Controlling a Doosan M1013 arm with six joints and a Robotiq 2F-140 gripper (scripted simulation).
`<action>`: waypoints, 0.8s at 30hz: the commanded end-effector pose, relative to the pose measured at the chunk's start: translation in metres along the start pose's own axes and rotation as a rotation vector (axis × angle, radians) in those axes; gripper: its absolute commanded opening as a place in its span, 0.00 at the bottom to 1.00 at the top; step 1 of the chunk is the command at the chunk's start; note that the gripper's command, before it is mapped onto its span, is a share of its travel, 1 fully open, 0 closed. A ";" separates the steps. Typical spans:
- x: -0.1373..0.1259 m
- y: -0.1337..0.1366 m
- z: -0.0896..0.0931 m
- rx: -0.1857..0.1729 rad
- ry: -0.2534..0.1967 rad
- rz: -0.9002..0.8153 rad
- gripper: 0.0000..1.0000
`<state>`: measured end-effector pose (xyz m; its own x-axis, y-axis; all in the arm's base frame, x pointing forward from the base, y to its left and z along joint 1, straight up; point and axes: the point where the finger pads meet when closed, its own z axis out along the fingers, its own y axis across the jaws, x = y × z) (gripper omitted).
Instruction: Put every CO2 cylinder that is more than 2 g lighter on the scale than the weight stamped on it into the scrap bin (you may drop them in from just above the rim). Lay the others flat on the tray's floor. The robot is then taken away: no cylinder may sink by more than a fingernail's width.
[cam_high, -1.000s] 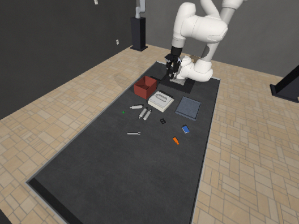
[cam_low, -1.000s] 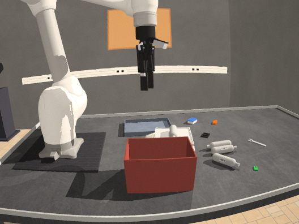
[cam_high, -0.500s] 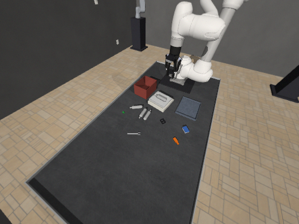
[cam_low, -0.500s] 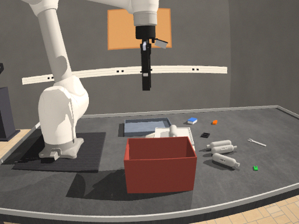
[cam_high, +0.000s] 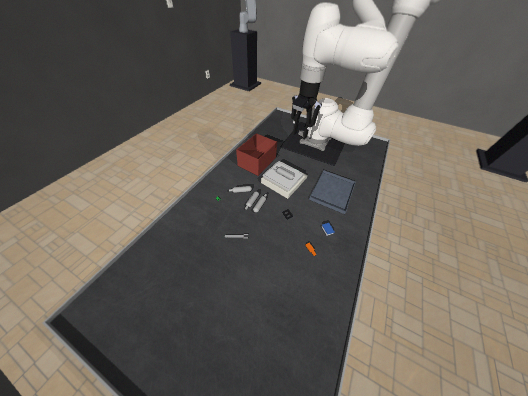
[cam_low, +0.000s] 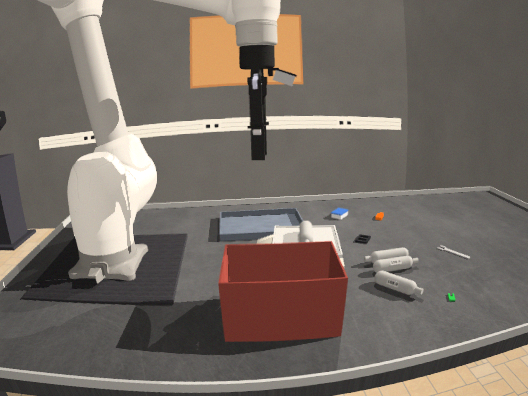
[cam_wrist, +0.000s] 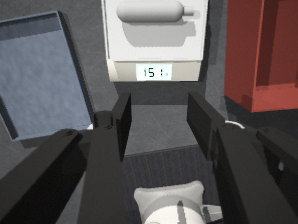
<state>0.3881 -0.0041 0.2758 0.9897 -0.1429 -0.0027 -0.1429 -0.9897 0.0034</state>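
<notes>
One grey CO2 cylinder (cam_wrist: 152, 11) lies on the white scale (cam_high: 283, 178), whose display (cam_wrist: 154, 72) reads about 151. Three more cylinders (cam_high: 240, 189) (cam_high: 251, 200) (cam_high: 260, 202) lie on the table top in front of the scale. My gripper (cam_low: 258, 150) hangs high above the table, between the robot base and the scale, pointing down. In the wrist view its fingers stand partly apart with nothing between them. The red scrap bin (cam_high: 257, 153) stands left of the scale. The blue-grey tray (cam_high: 333, 190) lies right of it, with nothing on its floor.
Small items lie on the table: a blue block (cam_high: 327, 228), an orange piece (cam_high: 311, 248), a black part (cam_high: 287, 214), a green bit (cam_high: 218, 198) and a thin metal tool (cam_high: 236, 236). The robot base stands on a dark mat behind the scale.
</notes>
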 end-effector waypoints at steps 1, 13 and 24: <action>0.000 0.000 -0.001 0.001 0.001 0.000 0.40; 0.000 0.000 -0.001 0.001 0.001 0.000 0.40; 0.001 0.000 0.000 0.001 0.001 0.016 0.40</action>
<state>0.3881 -0.0041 0.2757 0.9895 -0.1445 -0.0029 -0.1445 -0.9895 0.0034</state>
